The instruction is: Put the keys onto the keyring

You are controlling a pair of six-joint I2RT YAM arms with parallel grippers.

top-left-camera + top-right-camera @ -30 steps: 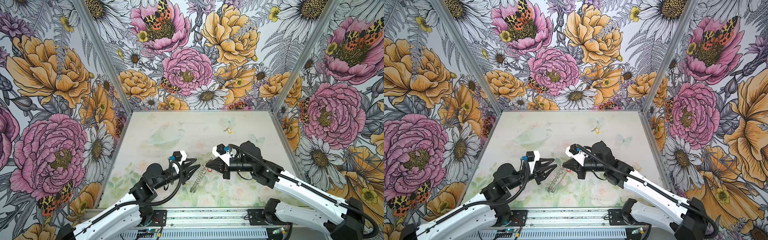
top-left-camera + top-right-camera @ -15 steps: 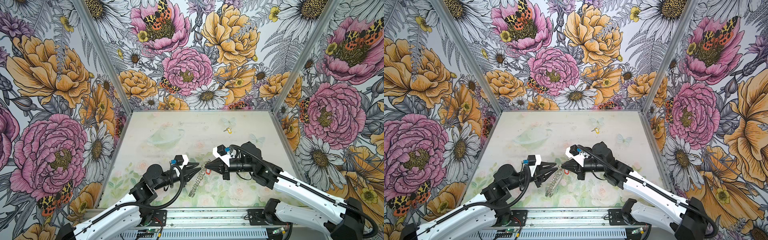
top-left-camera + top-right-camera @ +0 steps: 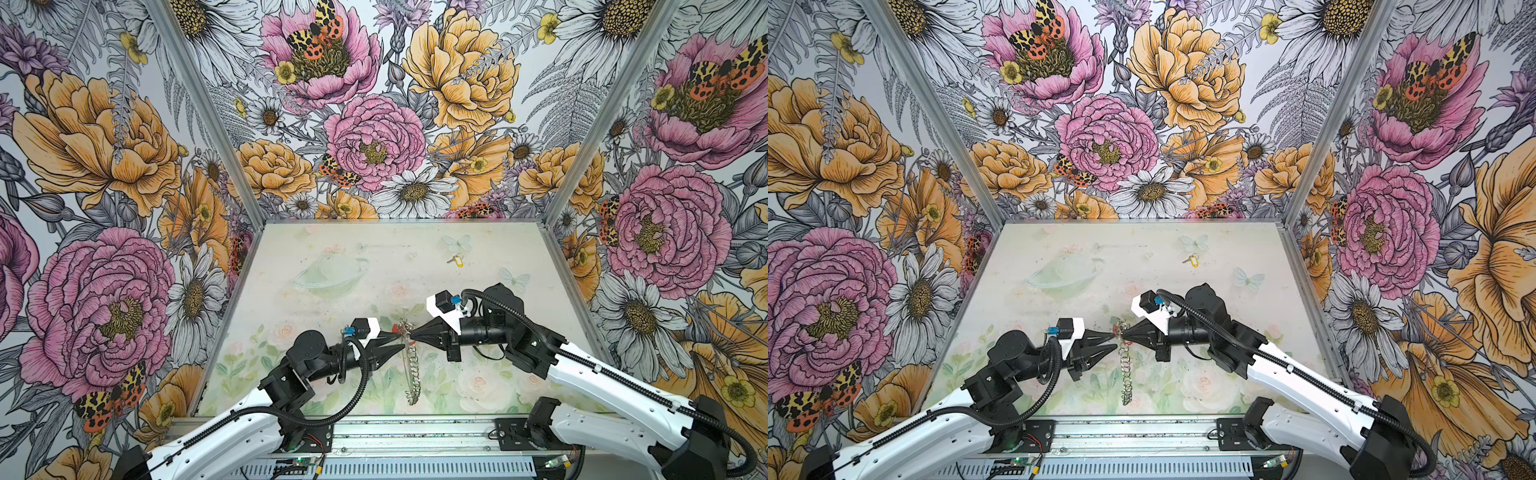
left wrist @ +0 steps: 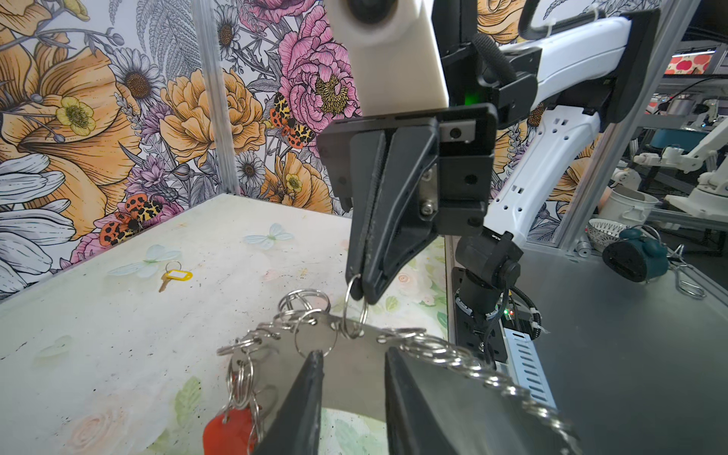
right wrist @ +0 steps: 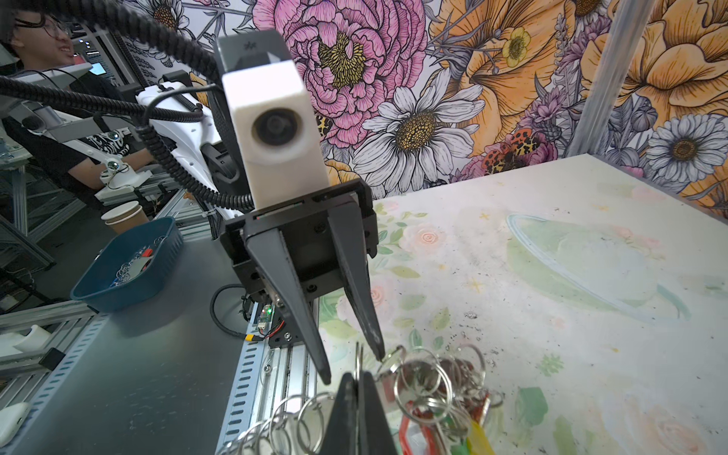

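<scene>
Left gripper [image 3: 1113,340] has neared the keyring [image 3: 1125,374], jaws narrowly apart; right gripper [image 3: 1126,334] jaws pinch one split ring [image 4: 355,311], and slippage risks dropping the keyring.

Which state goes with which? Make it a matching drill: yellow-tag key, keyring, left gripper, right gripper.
1. yellow-tag key
2. keyring
3. left gripper
4. right gripper

a. shut on the keyring's fringe
b. lying on the table, far side
c. open
d. red tag hanging from it

Pairs: 1-b, 2-d, 3-c, 4-a
</scene>
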